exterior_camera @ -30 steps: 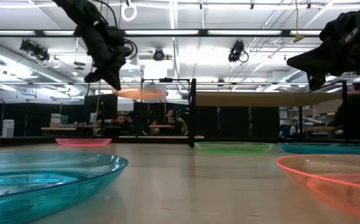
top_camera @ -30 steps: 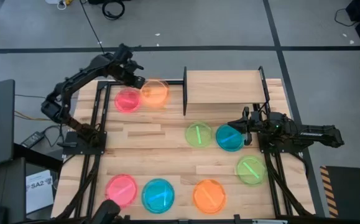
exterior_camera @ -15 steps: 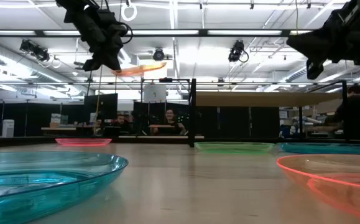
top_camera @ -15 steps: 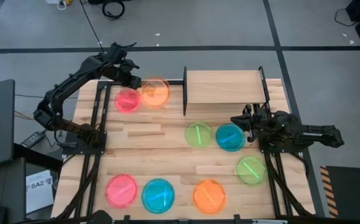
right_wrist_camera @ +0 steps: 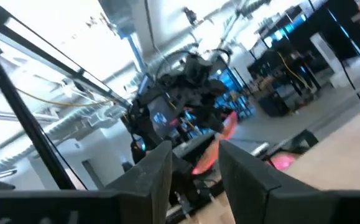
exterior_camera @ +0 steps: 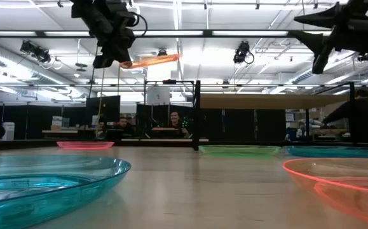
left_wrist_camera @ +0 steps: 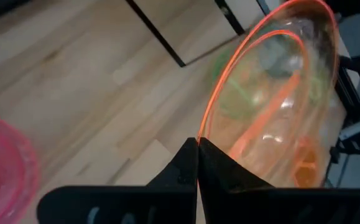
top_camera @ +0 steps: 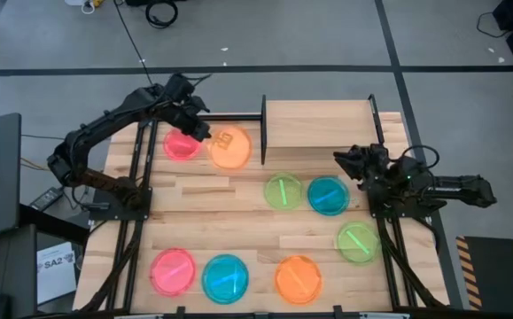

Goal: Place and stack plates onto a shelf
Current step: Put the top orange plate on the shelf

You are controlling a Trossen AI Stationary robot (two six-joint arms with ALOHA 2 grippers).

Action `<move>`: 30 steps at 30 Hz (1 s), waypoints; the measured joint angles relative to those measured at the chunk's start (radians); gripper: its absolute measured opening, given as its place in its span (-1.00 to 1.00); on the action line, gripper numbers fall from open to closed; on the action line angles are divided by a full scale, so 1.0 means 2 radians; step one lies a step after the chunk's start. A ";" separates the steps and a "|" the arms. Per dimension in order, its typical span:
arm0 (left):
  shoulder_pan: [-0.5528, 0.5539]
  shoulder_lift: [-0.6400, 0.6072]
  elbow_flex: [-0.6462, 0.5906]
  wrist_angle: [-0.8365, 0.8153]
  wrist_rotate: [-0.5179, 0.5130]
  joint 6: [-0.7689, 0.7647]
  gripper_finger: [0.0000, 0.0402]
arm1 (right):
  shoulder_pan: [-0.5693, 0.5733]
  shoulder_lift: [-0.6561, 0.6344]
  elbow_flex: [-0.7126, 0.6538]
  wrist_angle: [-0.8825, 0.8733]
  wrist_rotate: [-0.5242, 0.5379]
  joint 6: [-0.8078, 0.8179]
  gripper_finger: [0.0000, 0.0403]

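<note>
Your table (top_camera: pixel 229 208) carries everything else here — a wide wood top with black frame rails (top_camera: pixel 141 190) down each side. At its far edge stands the shelf (top_camera: pixel 318 124), a raised light-wood board on black posts, and in the high view it looks bare: no plate appears to have landed on it yet.

Both your arms are working. The left one reaches in from the left side, and the left gripper (top_camera: pixel 201 131) has its jaws pressed together on the rim of an orange plate (top_camera: pixel 230 147), pinching it at the edge so the dish hangs free. The low view shows that plate (exterior_camera: pixel 150 61) raised well above the tabletop and roughly level with a slight tilt, higher than the shelf board, and I judge it is held so high for the right gripper to come and take. It sits just left of the shelf.

Your right gripper (top_camera: pixel 355 160) is rising near the shelf's right post with its jaws spread and nothing in them, just beside the blue plate (top_camera: pixel 328 196).

The other plates lie flat on the table: pink (top_camera: pixel 182 143) under the left arm, green (top_camera: pixel 283 191) beside the blue, another green (top_camera: pixel 357 241), and a front row of pink (top_camera: pixel 173 271), blue (top_camera: pixel 225 277) and orange (top_camera: pixel 298 278).
</note>
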 joint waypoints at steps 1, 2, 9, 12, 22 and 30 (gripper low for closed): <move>-0.006 0.000 0.000 0.000 0.000 -0.005 -0.98 | 0.000 0.013 0.007 0.000 0.000 0.005 -0.29; -0.011 0.000 0.000 0.000 0.000 -0.006 -0.98 | 0.000 0.028 0.015 0.000 0.001 0.010 -0.29; -0.043 0.000 0.000 0.010 -0.004 -0.020 -0.98 | -0.003 0.166 0.113 0.000 0.001 0.010 -0.28; -0.050 0.000 0.000 0.015 -0.005 -0.023 -0.98 | -0.009 0.233 0.168 -0.012 0.001 0.010 -0.28; -0.070 0.001 0.000 0.017 -0.006 -0.023 -0.98 | -0.039 0.449 0.361 -0.123 -0.002 0.009 -0.28; -0.071 0.001 0.000 0.022 -0.019 -0.021 -0.98 | -0.057 0.570 0.460 -0.139 -0.097 0.002 -0.28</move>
